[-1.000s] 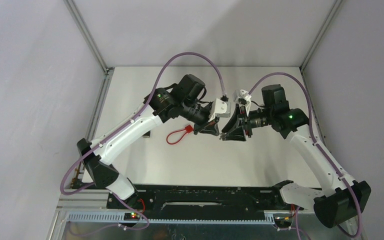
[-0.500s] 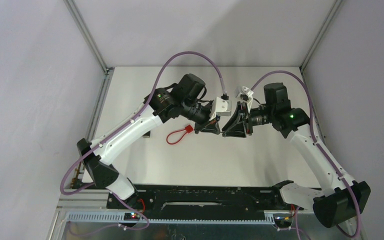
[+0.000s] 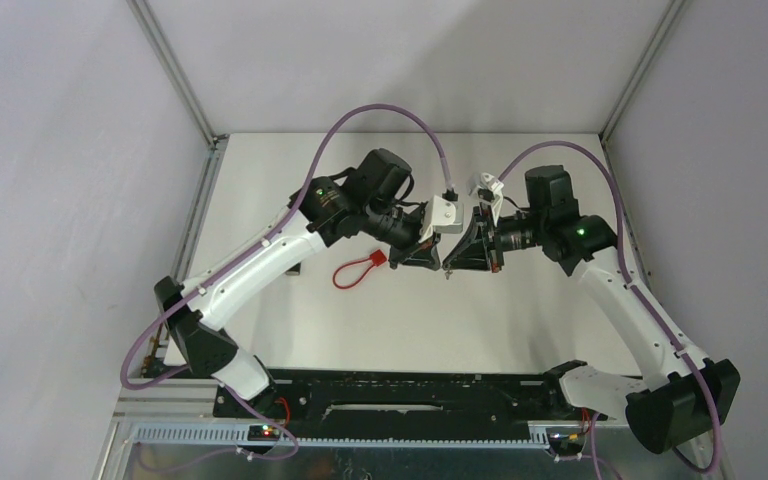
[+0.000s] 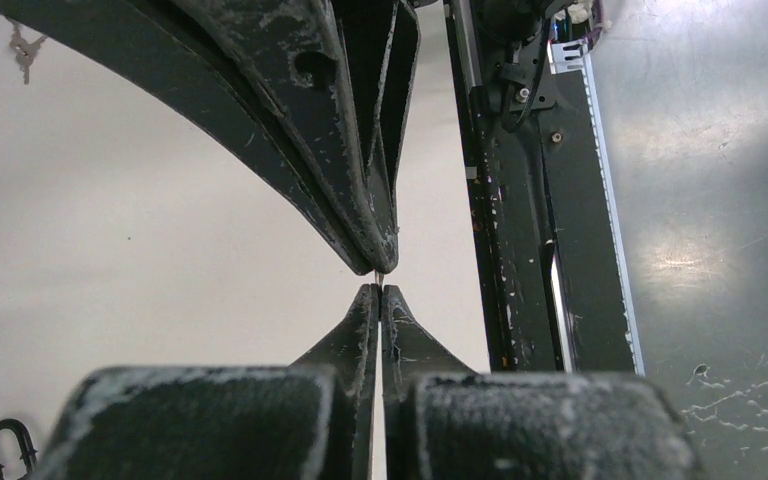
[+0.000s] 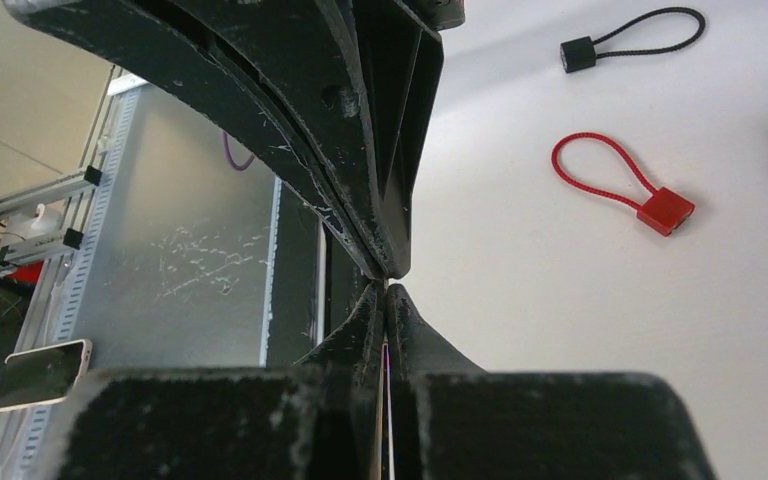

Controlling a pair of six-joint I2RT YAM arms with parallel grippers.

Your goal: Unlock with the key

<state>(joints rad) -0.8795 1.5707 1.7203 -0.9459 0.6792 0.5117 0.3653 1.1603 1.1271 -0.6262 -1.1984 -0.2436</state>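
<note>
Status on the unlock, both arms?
Left gripper shut, right gripper shut, tip to tip. Thin sliver between tips, likely the key; holder unclear. Red cable lock lies apart, untouched.

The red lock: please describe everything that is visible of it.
The red lock is a thin red cable loop whose two ends enter a small, plastic-looking red block, so it looks closed. It lies flat on the white table, with the loop drawn out long. Nothing touches it. A black lock of the same shape lies apart, beyond it.
</note>
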